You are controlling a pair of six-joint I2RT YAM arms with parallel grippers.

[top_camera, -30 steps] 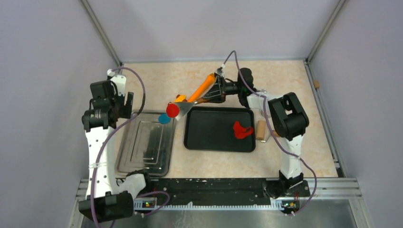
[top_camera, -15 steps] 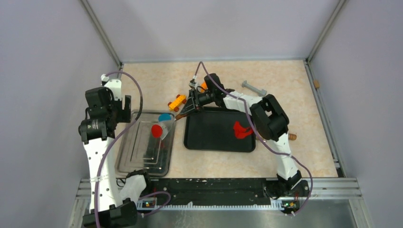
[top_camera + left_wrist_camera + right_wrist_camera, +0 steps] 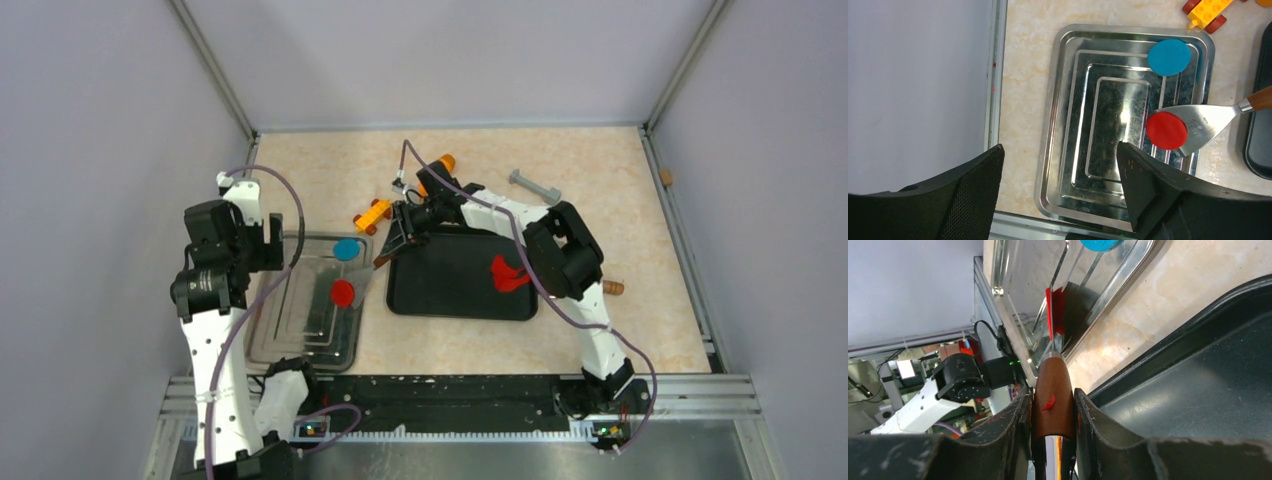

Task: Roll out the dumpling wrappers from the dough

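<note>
A: Why is the right pincer (image 3: 1052,410) pinching the spatula (image 3: 1205,122) by its handle?
B: Its blade carries the round red dough (image 3: 1167,130) over the steel tray (image 3: 1068,100), right of centre. The left pincer (image 3: 1059,147) hangs spread above; scrap dough (image 3: 508,274) waits in the black tray (image 3: 440,285).

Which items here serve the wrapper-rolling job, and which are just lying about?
In use: red dough disc, spatula carrying it, red dough scrap, black tray, steel tray, blue dough disc.
Lying about: toy car, grey bolt.
</note>
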